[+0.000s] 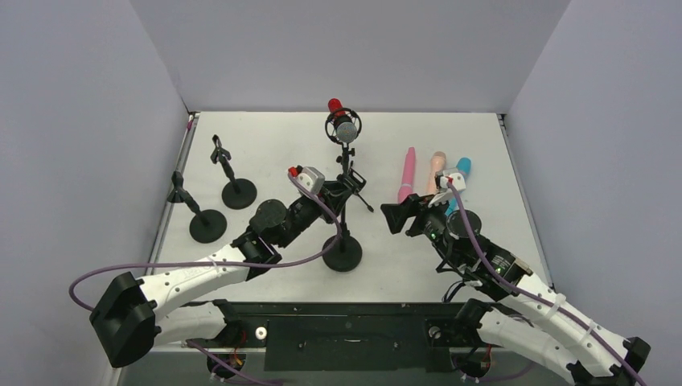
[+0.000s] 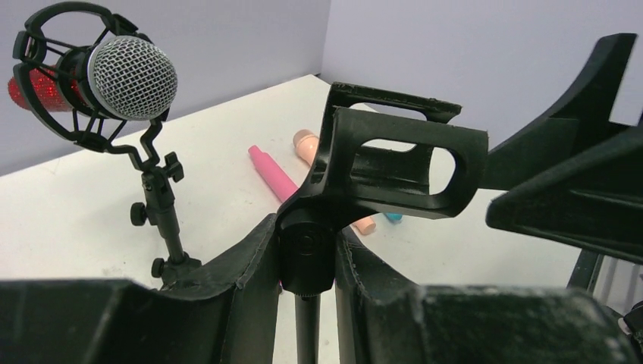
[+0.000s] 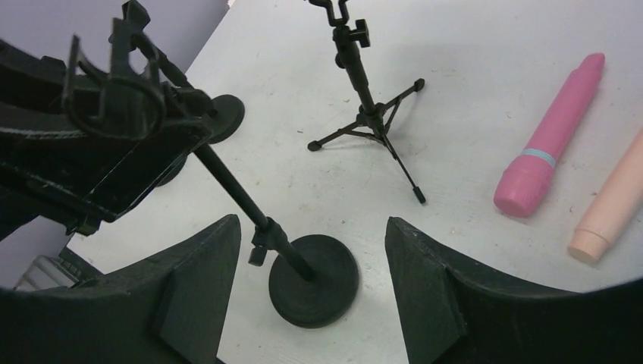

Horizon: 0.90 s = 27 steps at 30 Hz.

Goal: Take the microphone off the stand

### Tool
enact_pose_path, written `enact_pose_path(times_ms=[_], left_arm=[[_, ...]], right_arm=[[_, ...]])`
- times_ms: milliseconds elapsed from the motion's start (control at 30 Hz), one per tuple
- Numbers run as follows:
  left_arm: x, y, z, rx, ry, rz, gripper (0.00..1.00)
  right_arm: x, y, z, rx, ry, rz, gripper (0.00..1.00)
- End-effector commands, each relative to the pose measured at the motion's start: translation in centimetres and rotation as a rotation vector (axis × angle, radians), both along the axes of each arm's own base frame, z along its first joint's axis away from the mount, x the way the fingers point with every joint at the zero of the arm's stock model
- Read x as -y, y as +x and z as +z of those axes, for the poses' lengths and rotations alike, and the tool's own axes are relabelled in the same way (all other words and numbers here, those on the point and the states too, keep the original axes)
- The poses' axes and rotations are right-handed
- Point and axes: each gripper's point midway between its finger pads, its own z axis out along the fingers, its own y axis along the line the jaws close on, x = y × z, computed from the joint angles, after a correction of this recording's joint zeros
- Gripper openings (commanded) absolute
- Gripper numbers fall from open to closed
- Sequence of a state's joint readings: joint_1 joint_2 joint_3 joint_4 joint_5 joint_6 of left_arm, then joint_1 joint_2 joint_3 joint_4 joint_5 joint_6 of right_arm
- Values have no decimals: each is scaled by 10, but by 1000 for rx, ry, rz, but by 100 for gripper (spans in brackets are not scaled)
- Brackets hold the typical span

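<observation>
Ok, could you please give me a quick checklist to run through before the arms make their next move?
1. Stand held: left gripper clamps the round-base stand just below its clip. ok.
2. Holder emptied: that clip holds nothing. ok.
3. Free hand: right gripper open and empty. ok.
4. Path clear: pink microphone and peach microphone lie on the table, apart from both grippers. ok.
5. Lying flat: blue microphone partly hidden by the right arm. cannot tell.
6. Every stand emptied: red microphone sits on the tripod stand. not ok.

Black round-base stand [image 1: 342,253], clip [image 2: 394,163] empty, blue microphone [image 1: 464,166] lying flat
</observation>
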<state>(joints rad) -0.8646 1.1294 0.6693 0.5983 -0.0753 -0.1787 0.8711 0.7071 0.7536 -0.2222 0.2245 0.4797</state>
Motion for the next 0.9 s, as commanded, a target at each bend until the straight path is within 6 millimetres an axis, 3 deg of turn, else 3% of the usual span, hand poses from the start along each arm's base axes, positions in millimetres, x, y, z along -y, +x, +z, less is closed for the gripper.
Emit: enact_pose_path(times_ms=[0, 300, 633, 867], left_arm=[[-8, -8, 60, 191, -132, 36, 0], [-13, -33, 35, 170, -139, -5, 0], [-12, -61, -24, 69, -38, -47, 0], [-10, -68, -60, 24, 46, -26, 0]], right_arm=[[2, -2, -2, -58, 91, 29, 66], [1, 6, -3, -74, 103, 27, 65], [-3, 12, -4, -81, 98, 33, 64], [-5, 13, -11, -95, 96, 35, 64]])
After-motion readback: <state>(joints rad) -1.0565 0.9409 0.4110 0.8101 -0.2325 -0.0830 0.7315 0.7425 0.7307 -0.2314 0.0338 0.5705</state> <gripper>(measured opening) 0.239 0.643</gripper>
